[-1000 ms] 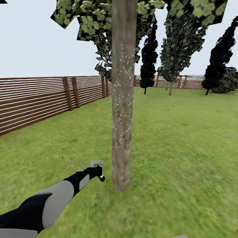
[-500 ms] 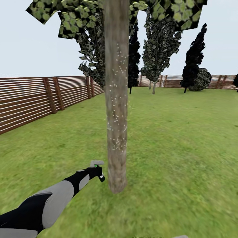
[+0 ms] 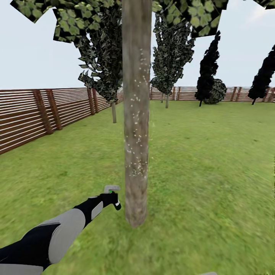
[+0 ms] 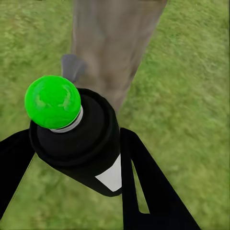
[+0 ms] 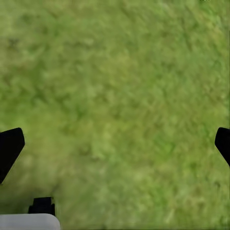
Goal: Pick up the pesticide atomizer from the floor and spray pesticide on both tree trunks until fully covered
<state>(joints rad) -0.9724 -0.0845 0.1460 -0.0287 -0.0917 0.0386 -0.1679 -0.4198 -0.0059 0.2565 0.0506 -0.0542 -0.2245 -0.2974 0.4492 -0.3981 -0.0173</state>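
A garden scene: the spraying step is in hand. The left gripper (image 4: 115, 167) has its black jaws clamped on either side of the atomizer (image 4: 76, 134), a dark bottle with a white label patch. In the left wrist view a bright green ball sits on top of the bottle, and a pale grey trigger head pokes out beyond it.

Just ahead of the jaws stands the trunk (image 3: 136, 114), a thick grey-brown column rising out of the lawn (image 3: 210, 172). The nozzle points at its lower part from near by, not touching. White specks of pesticide (image 3: 135, 114) dot the trunk's middle and upper stretch. The base, level with the jaws, looks barer, though blur makes that hard to judge.

The next move probably calls for aiming at the bare bark low down and round the sides, then going on to the second tree.

The bottle is the one container here; its dark wall hides how much liquid it holds.

The right gripper (image 5: 115, 143) hangs over bare grass, its jaws spread wide and holding nothing.
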